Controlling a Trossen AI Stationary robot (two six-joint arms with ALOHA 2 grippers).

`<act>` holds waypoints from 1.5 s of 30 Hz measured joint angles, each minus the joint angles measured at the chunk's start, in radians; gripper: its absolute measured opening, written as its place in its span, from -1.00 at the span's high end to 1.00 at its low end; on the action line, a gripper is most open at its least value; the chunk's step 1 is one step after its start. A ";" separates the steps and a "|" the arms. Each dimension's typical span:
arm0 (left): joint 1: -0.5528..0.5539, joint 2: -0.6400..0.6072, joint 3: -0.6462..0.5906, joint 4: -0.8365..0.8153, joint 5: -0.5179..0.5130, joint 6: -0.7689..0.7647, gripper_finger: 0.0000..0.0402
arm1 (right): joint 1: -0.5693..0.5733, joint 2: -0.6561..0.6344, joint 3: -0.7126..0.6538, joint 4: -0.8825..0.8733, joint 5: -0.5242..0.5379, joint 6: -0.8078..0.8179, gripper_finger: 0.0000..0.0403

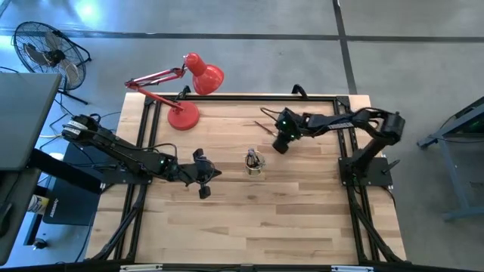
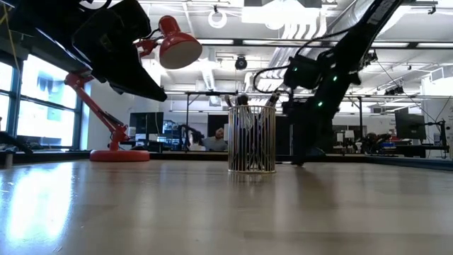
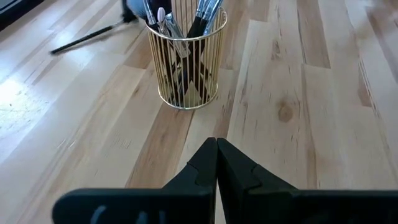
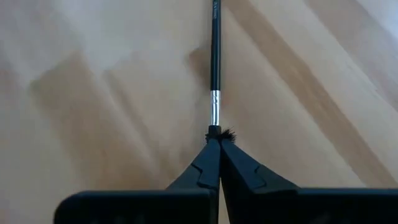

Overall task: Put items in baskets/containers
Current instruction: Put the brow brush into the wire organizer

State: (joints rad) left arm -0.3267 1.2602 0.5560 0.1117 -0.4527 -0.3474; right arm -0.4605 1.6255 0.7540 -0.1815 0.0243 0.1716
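A gold wire cup (image 1: 255, 162) stands mid-table with several makeup brushes (image 3: 200, 15) upright in it, bristles up. One dark-handled brush (image 4: 215, 50) stretches over the wood toward the far edge, away from my right gripper (image 4: 217, 140), which is shut on it. That gripper (image 1: 281, 143) is at the far right of the cup. My left gripper (image 3: 216, 146) is shut on nothing and hovers to the left of the cup (image 3: 186, 59), pointing at it. My right gripper pinches the brush's bristle tip (image 4: 219, 132) between its two fingertips, just past the pale metal ferrule (image 4: 214, 106). The fingers slant down from above and lie in line with the brush. I cannot tell whether the handle (image 3: 87, 38) rests on the wood.
A red desk lamp (image 1: 181, 113) stands at the far left of the table, its shade (image 1: 204, 75) beyond the far edge. Bare wood lies across the near half of the table (image 1: 257, 227).
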 joint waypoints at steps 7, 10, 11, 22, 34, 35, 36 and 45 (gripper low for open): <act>0.000 0.000 0.000 0.003 -0.004 0.002 1.00 | 0.100 -0.274 0.001 -0.312 0.087 -0.003 1.00; 0.000 0.000 0.000 0.013 0.025 0.002 1.00 | 0.152 -0.400 0.002 -0.411 0.087 0.043 1.00; 0.000 0.000 0.000 0.014 0.027 0.002 1.00 | 0.168 -0.437 0.002 -0.442 0.086 0.063 1.00; 0.000 0.000 0.000 0.019 0.043 0.002 1.00 | 0.402 -0.548 0.278 -1.001 0.213 0.292 1.00; 0.000 0.000 0.000 0.017 0.045 0.003 1.00 | 0.591 -0.159 0.788 -1.273 0.195 0.253 1.00; 0.000 0.000 0.000 0.017 0.045 0.003 1.00 | 0.595 -0.120 0.826 -1.285 0.179 0.235 1.00; 0.000 0.000 0.000 0.017 0.045 0.003 1.00 | 0.598 -0.085 0.860 -1.294 0.162 0.216 1.00; 0.000 0.000 0.000 0.017 0.051 0.003 1.00 | 0.583 0.180 1.112 -1.389 0.064 0.081 1.00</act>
State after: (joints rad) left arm -0.3268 1.2602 0.5560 0.1284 -0.4015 -0.3447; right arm 0.1227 1.8051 1.8661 -1.5706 0.0884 0.2531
